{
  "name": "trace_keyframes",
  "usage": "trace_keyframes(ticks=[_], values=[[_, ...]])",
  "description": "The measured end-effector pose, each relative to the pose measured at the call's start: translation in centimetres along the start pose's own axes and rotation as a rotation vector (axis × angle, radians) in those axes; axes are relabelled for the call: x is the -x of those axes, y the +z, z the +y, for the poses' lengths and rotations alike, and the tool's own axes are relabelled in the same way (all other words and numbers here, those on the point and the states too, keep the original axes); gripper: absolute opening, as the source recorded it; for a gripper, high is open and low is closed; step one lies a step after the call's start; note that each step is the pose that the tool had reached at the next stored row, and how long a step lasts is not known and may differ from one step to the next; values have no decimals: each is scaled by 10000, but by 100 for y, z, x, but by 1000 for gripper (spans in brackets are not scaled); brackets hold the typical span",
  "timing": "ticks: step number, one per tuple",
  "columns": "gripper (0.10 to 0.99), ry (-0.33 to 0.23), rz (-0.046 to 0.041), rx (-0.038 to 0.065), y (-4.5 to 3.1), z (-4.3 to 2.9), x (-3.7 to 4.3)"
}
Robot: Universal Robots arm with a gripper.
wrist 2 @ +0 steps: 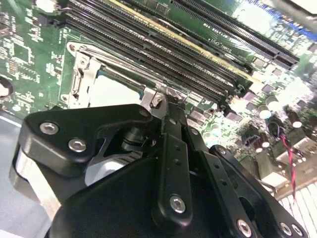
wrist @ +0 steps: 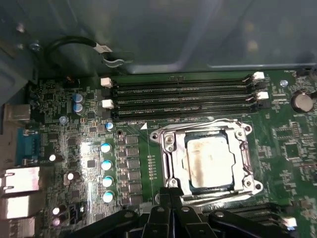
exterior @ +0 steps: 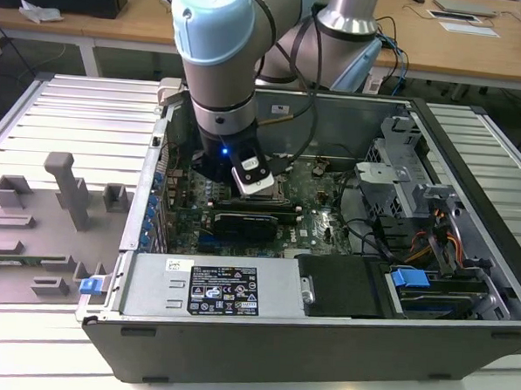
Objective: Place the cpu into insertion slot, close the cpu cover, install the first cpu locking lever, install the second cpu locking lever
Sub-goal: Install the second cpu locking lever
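Observation:
The cpu (wrist: 210,161) lies flat in the insertion slot (wrist: 235,148), its silvery top showing through the cut-out of the cpu cover (wrist: 171,158). The cover is down over it. A thin locking lever (wrist: 198,127) runs along the cover's edge beside the memory slots. My gripper (wrist: 169,192) is shut, its tips together at a corner of the socket frame, touching or just above the metal there. In the second wrist view the gripper (wrist 2: 161,101) meets that corner beside the cpu (wrist 2: 116,91) and cover (wrist 2: 81,79). In the exterior view the gripper (exterior: 248,190) reaches down into the open case.
Long black memory slots (wrist: 183,94) run beside the socket. A row of capacitors (wrist: 106,171) and rear ports (wrist: 20,183) stand on its other side. The case wall (wrist: 148,34) rises behind. The power supply (exterior: 225,289), drive cage (exterior: 401,185) and cables crowd the case.

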State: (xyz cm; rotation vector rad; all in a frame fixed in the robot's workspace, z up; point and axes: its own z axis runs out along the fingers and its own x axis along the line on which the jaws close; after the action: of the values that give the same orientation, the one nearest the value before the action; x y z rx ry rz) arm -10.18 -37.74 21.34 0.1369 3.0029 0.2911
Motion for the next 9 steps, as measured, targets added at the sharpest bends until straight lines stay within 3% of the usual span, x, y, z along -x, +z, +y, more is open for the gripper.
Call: trace_keyframes(ticks=[3, 5, 7, 8, 9], values=[[106, -11, 15, -425, -39, 8, 18], [106, 4, 52, -461, -36, 11, 47], [106, 20, 141, -472, -25, 18, 134], [106, 34, 225, -481, -13, 25, 228], [106, 56, 360, -495, 6, 37, 374]])
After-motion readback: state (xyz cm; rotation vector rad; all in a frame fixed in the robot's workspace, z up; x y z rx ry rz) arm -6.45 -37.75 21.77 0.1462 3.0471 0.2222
